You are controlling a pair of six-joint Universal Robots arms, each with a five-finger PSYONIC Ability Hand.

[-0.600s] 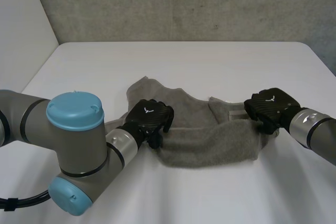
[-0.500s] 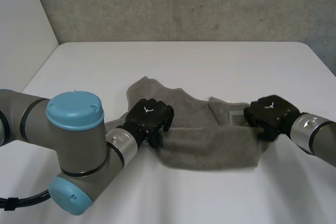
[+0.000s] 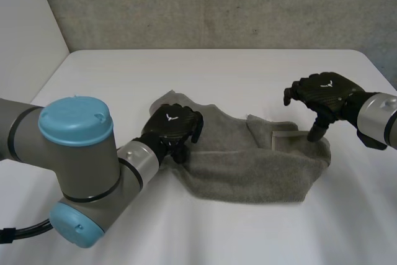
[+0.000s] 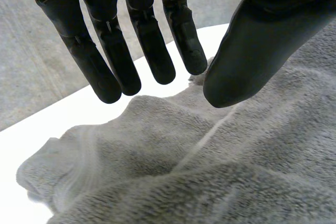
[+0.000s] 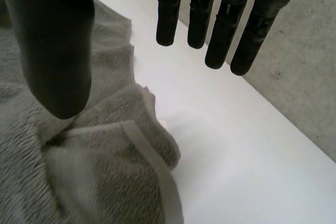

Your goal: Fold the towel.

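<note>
A grey towel lies rumpled in a loose band across the middle of the white table. My left hand hovers over the towel's left part. In the left wrist view its fingers are straight and the thumb stands apart, with nothing between them and the towel below. My right hand is raised above the towel's right end, thumb pointing down at it. In the right wrist view its fingers are spread straight over bare table, and the towel's hemmed corner lies under the thumb.
A grey wall runs behind the table's far edge. Bare table surrounds the towel on all sides.
My right hand has let go of the towel's right end and risen off it, fingers opening. That end has settled onto the table. The left hand has shifted slightly back.
</note>
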